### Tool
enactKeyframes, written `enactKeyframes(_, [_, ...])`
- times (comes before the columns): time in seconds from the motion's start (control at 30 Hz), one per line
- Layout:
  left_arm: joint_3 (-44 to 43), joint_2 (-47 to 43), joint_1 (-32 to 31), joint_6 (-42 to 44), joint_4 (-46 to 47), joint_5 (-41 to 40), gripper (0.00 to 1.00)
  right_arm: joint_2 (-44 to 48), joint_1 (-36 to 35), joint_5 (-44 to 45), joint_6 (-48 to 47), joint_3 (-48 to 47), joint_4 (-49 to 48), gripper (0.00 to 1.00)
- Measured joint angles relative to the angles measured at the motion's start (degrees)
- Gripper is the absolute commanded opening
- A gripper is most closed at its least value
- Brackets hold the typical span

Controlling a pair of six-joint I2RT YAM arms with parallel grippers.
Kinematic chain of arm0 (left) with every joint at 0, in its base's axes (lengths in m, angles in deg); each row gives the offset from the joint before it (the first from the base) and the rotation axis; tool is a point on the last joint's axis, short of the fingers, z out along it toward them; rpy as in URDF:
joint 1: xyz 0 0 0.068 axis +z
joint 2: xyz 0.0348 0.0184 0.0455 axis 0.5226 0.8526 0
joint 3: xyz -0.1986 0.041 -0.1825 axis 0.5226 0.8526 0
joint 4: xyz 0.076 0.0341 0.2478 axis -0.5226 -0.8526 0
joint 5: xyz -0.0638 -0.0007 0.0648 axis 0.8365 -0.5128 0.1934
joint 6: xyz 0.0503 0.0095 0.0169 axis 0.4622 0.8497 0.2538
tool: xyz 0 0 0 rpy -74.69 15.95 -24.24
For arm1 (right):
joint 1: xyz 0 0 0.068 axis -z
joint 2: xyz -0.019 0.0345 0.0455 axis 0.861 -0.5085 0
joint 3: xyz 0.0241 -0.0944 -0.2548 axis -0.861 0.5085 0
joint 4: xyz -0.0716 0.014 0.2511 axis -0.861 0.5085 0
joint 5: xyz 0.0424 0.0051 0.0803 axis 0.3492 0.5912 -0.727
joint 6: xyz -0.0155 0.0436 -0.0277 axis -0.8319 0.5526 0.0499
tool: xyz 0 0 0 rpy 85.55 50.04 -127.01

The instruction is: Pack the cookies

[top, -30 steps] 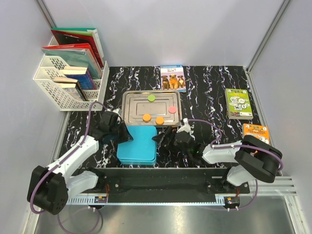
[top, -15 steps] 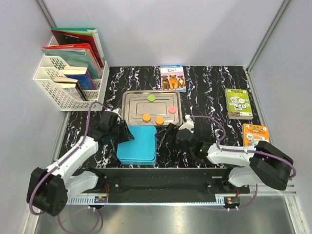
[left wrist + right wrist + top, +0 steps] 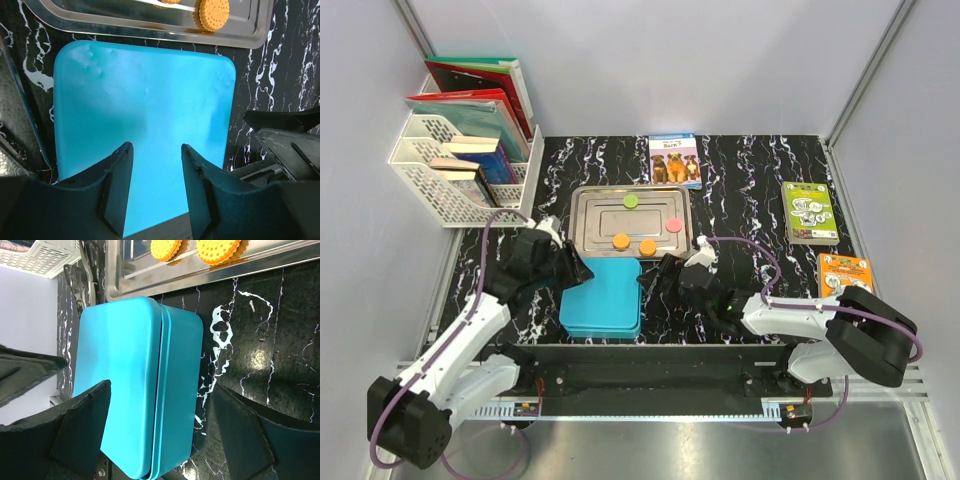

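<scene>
Both arms are at the turquoise lidded box (image 3: 605,295) at the near centre of the black marble table (image 3: 760,185); the left gripper (image 3: 576,274) is rising at the box's left edge with its jaws apart, and its wrist camera looks straight down on the smooth lid (image 3: 145,95) with nothing between the fingers (image 3: 117,185); the right gripper (image 3: 652,279) holds still at the right side, jaws spread wide and holding nothing, the seam between lid and base plain in its wrist view; the cookies wait just beyond on the steel tray (image 3: 588,215), which sits tight against the box's far edge: green cookie (image 3: 631,201) far, pink cookie (image 3: 673,225) right, two orange cookies (image 3: 620,240) near; none is packed yet, and the lid looks shut, so I judge opening it comes first; the danger is the lid sticking, so the whole box lifts or skids if the base is not held; a shove far-wards would knock the tray and send the biscuits sliding; smooth plastic may also slip from a shallow pinch.
</scene>
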Motion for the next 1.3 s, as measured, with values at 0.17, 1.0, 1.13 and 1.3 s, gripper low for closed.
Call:
enactKeyframes(0.17, [-2.7,-3.4,0.0,0.0,-3.4,-4.4,0.48,0.0,0.0,0.0,-0.1,0.0,0.0,0.89])
enactKeyframes(1.0, [-2.0,3.8,1.9,-4.7,-11.0,-15.0,0.49,0.0,0.0,-0.1,-0.3,0.0,0.0,0.89])
enactKeyframes(1.13, [-0.2,5.1,2.0,-5.2,-10.2,-13.1,0.49,0.0,0.0,-0.3,-0.3,0.0,0.0,0.89])
enactKeyframes(1.3, [0.2,5.1,2.1,-5.4,-8.8,-11.8,0.49,0.0,0.0,-0.3,-0.2,0.0,0.0,0.89])
